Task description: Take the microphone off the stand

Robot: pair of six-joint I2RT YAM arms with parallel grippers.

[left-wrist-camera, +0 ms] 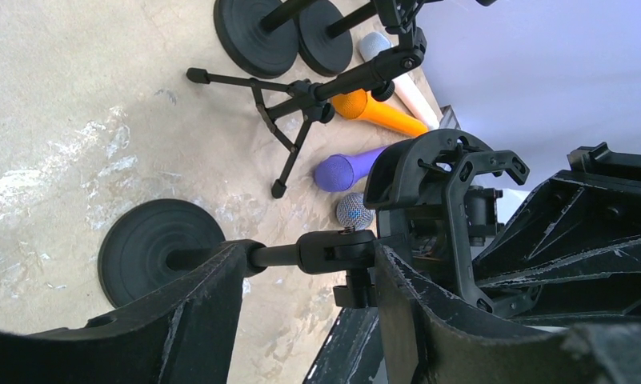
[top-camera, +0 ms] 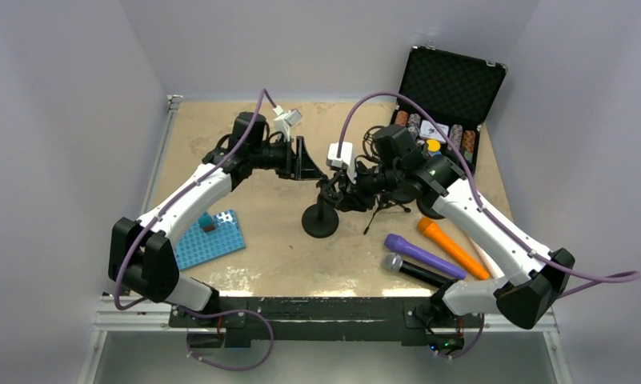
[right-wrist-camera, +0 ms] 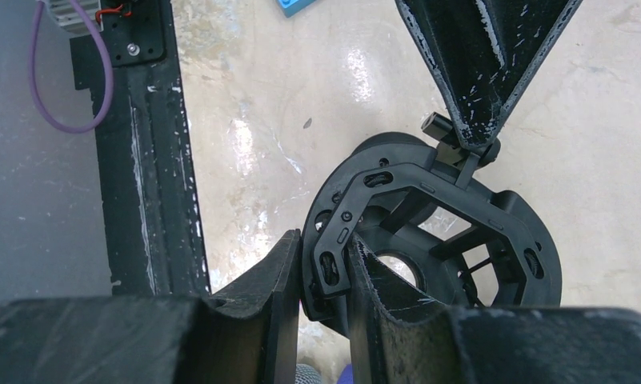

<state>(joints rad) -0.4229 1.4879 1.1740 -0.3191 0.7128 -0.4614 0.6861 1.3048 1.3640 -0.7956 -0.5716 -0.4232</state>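
Observation:
A black stand with a round base (top-camera: 320,222) stands mid-table. Its post joint (left-wrist-camera: 341,250) is held between the wide-apart fingers of my left gripper (left-wrist-camera: 309,312). A black ring-shaped shock mount (right-wrist-camera: 453,232) tops the stand. My right gripper (right-wrist-camera: 325,272) is shut on the mount's rim; the mount's centre shows the table through it. Purple (top-camera: 425,256), orange (top-camera: 453,246) and black silver-headed (top-camera: 417,272) microphones lie on the table to the right.
A tripod stand (left-wrist-camera: 293,120) and two more round bases (left-wrist-camera: 257,32) crowd the area behind my right gripper. An open black case (top-camera: 449,88) with chips sits at the back right. A blue rack (top-camera: 209,238) lies front left.

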